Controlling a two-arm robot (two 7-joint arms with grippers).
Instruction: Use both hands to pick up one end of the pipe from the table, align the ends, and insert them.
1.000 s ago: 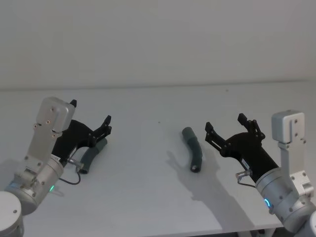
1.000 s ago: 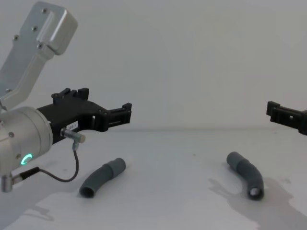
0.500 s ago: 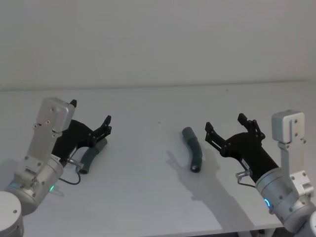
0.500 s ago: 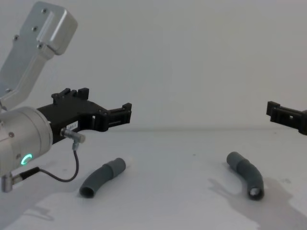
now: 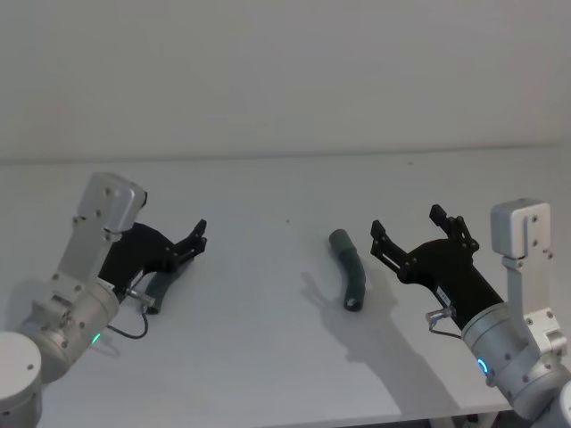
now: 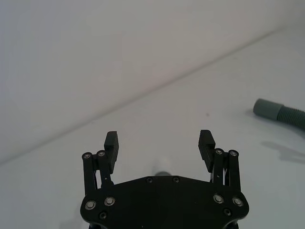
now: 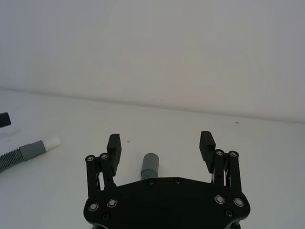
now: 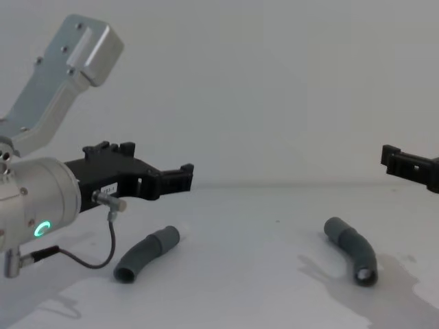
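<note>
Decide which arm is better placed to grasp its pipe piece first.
Probably left: the left end effector, open, hangs over the left piece; the right end effector, also open, sits apart beside the right piece.

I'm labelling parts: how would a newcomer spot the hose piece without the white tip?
On the white table, look to the robot's right side. The curved hose piece lies before the right gripper; its twin, by the left gripper, is white-tipped.

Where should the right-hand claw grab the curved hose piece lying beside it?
Probably the ribbed middle of the right hose piece, from above, the open right gripper straddling its width: it lies flat on the table, and this leaves both ends free.
</note>
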